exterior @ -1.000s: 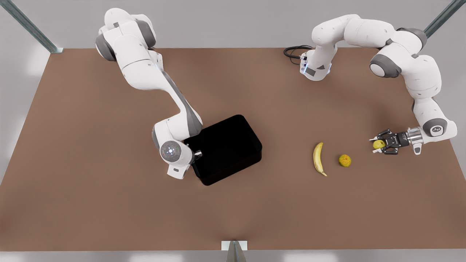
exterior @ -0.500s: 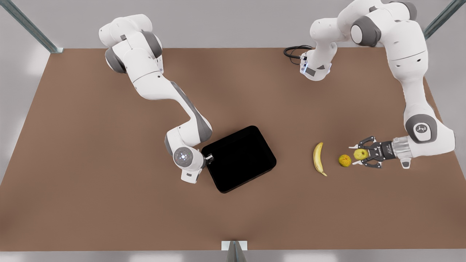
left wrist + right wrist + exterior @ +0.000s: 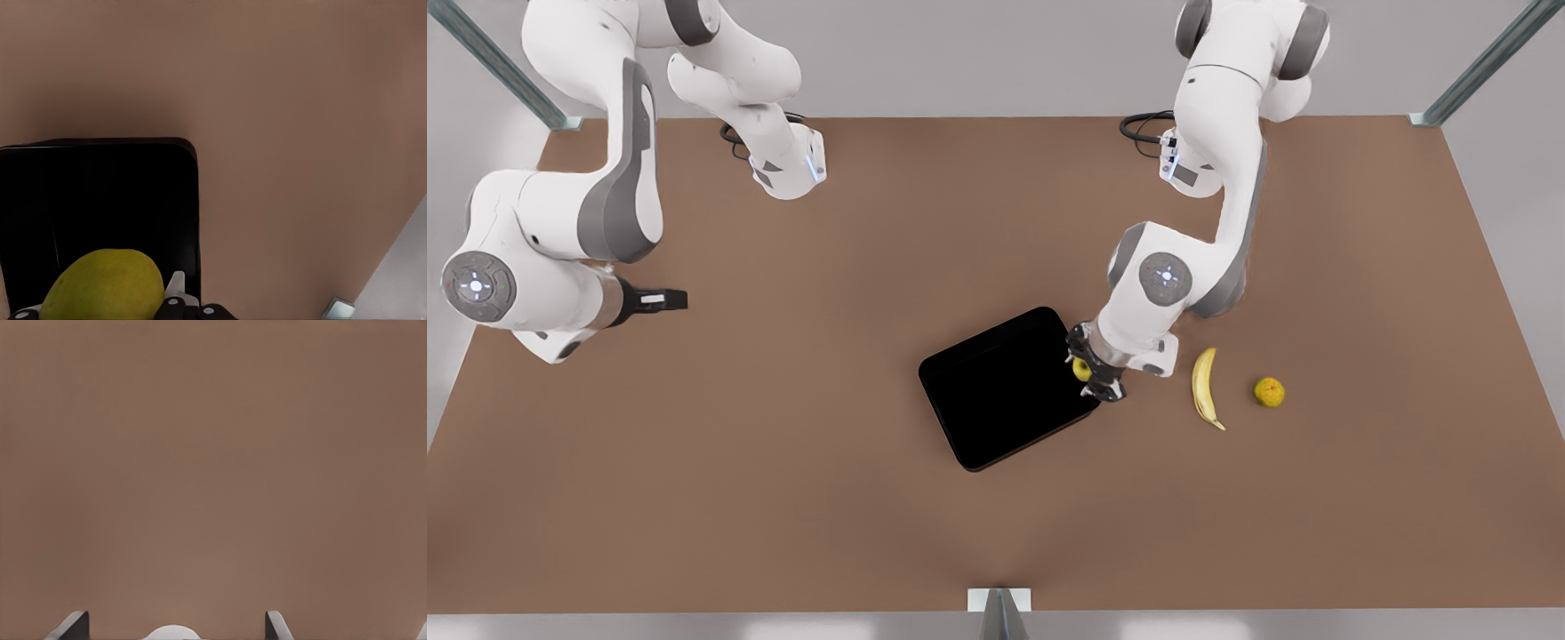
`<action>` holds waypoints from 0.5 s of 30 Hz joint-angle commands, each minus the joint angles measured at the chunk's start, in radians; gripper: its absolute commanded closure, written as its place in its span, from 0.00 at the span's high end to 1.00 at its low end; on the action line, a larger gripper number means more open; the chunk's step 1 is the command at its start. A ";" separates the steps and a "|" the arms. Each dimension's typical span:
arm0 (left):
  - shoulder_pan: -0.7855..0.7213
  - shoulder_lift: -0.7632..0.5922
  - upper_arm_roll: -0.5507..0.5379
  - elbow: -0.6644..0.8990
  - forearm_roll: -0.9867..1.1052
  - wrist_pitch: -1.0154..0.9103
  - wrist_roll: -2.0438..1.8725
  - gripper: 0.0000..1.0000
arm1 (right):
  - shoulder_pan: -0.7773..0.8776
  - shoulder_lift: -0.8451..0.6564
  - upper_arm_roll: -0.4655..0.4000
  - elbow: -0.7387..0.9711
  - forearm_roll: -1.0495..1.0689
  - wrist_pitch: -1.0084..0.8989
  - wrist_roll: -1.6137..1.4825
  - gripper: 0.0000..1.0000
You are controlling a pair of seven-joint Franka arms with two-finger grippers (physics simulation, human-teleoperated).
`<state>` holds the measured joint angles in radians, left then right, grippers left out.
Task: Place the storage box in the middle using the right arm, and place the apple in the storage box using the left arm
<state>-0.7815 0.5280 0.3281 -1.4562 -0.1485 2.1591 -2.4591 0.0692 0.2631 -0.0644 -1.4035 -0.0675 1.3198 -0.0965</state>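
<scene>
The storage box (image 3: 1005, 391) is a glossy black tub lying flat near the table's middle. My left gripper (image 3: 1085, 370) hangs at the box's edge on the front view's right, shut on the yellow-green apple (image 3: 1081, 367). The left wrist view has the apple (image 3: 107, 283) between the fingers (image 3: 175, 293), over the box's black interior (image 3: 100, 193) near a rounded corner. My right gripper (image 3: 680, 300) waits far off at the front view's left, away from the box. In the right wrist view its fingertips (image 3: 73, 625) stand wide apart over bare table, open.
A banana (image 3: 1205, 388) and a darker mottled orange-yellow fruit (image 3: 1269, 392) lie on the brown table just to the front view's right of the left gripper. A black cable (image 3: 1145, 126) loops by the arm base at the back edge.
The left gripper carried the apple from the front view's right, past the mottled fruit and banana, to the box's edge. The right gripper slid the box toward the middle, let go and withdrew far left.
</scene>
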 commanded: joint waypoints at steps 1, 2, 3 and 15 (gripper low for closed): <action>-0.010 0.021 0.003 0.029 -0.594 -0.031 0.002 0.30 | -0.002 -0.002 0.000 0.000 -0.002 0.004 0.000 1.00; -0.031 0.067 0.003 0.103 -0.582 -0.030 -0.072 0.31 | -0.003 -0.010 0.000 0.000 -0.002 0.018 0.000 1.00; -0.048 0.122 0.003 0.181 -0.542 -0.027 -0.176 0.31 | -0.005 -0.011 -0.002 0.000 -0.002 0.018 0.000 1.00; -0.229 0.191 0.005 0.310 -0.457 0.005 -0.437 0.33 | -0.005 -0.004 -0.002 0.003 0.003 0.016 -0.006 1.00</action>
<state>-1.0182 0.7241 0.3334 -1.1478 1.0104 2.1774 -2.9031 0.0644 0.2593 -0.0659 -1.4005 -0.0644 1.3376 -0.1028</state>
